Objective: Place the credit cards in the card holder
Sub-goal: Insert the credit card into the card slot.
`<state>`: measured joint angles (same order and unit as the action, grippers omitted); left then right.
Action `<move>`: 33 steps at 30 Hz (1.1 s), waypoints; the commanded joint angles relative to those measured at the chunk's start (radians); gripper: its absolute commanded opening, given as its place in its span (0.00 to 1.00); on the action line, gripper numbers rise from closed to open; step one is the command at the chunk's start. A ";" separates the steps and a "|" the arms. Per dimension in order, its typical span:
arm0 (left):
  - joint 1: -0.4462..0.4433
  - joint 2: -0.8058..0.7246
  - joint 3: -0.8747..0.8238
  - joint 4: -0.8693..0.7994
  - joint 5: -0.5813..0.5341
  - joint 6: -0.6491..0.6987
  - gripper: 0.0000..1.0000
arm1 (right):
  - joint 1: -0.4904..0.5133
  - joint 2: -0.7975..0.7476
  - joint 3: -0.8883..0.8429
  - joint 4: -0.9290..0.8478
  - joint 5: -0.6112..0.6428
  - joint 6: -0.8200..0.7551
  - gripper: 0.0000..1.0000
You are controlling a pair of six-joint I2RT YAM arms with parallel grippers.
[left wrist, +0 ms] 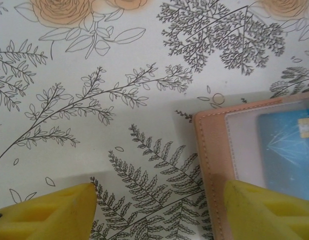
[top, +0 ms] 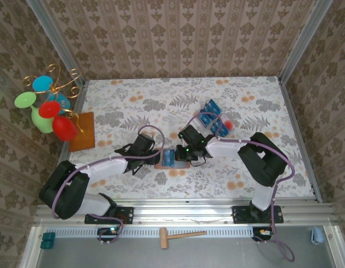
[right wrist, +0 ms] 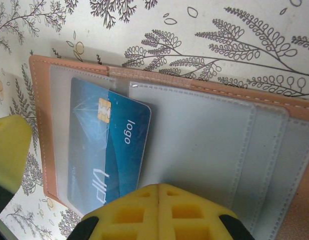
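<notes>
The card holder [top: 178,162] [right wrist: 204,135] [left wrist: 214,165] lies open and flat on the floral tablecloth, its clear pockets facing up. One blue credit card [right wrist: 109,145] [top: 168,157] [left wrist: 289,155] sits partly under the left clear pocket, with its "logo" side sticking out. My right gripper [right wrist: 157,210] [top: 188,152] is shut, nothing between its yellow fingertips, and rests over the holder's middle pocket beside the card. My left gripper [left wrist: 159,212] [top: 153,155] is open, one fingertip [left wrist: 264,210] over the holder's stitched left edge and the other on the cloth. More blue credit cards [top: 211,120] lie in a clear tray.
The clear tray [top: 220,127] with a red dot stands behind the right gripper. An orange-brown mat [top: 83,131] and a gold wire stand with coloured glasses [top: 49,106] are at the left edge. A wooden mallet [top: 181,236] lies on the front ledge.
</notes>
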<state>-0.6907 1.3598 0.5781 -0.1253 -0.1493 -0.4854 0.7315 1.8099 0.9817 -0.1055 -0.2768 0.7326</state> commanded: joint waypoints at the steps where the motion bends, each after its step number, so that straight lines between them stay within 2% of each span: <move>1: 0.009 0.020 0.010 0.019 0.015 0.017 0.69 | 0.006 0.022 0.030 -0.004 -0.021 -0.001 0.00; 13: 0.009 0.074 -0.018 0.065 0.033 0.013 0.69 | 0.014 0.045 0.070 -0.023 -0.029 -0.010 0.00; 33: 0.008 0.043 -0.038 0.067 0.041 -0.009 0.69 | 0.045 0.100 0.140 -0.046 -0.039 -0.016 0.00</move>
<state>-0.6865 1.4158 0.5510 -0.0380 -0.1299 -0.4862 0.7708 1.8885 1.1042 -0.1169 -0.3027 0.7315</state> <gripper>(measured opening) 0.683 0.040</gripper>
